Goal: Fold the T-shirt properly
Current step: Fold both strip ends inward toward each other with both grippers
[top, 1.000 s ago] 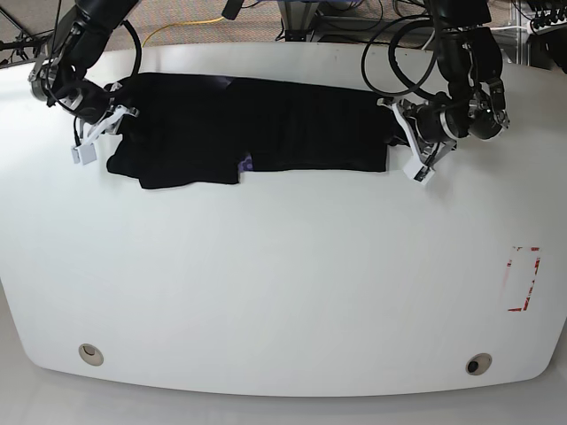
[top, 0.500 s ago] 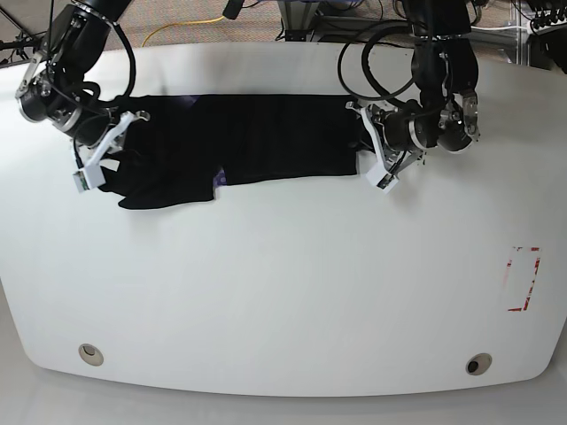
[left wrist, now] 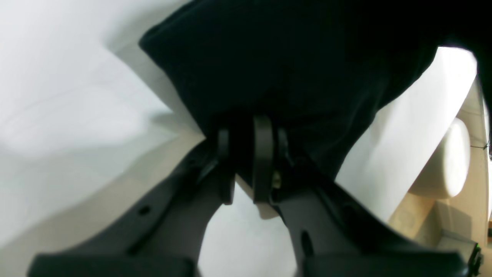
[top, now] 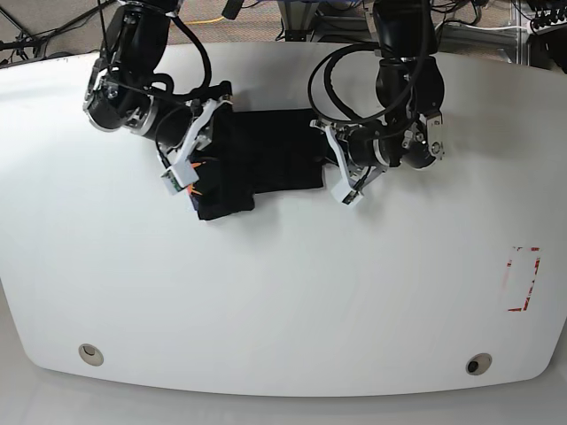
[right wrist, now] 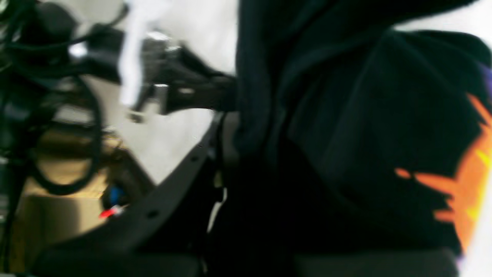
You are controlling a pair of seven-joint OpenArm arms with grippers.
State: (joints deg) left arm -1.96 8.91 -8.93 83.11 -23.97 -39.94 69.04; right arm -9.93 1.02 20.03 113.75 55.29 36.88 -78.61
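Both arms swung inward, T-shirt (top: 257, 159) bunched shorter, left claw (top: 335, 175) and right claw (top: 190, 158) clamped on its ends

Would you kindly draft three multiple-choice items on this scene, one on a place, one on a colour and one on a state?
1. Where on the table does the T-shirt lie?
A. far half, between the two arms
B. near edge
C. by the red mark

2. Which colour shows on the shirt's print in the right wrist view?
A. green
B. orange
C. pink

3. How does the left gripper stand?
A. wide open above the table
B. shut on the T-shirt
C. shut on a cable

Answers: 1 A, the base view shows the cloth bunched between both arms; 2 B, an orange patch shows on black cloth; 3 B, the left wrist view shows black fabric pinched between close fingers.
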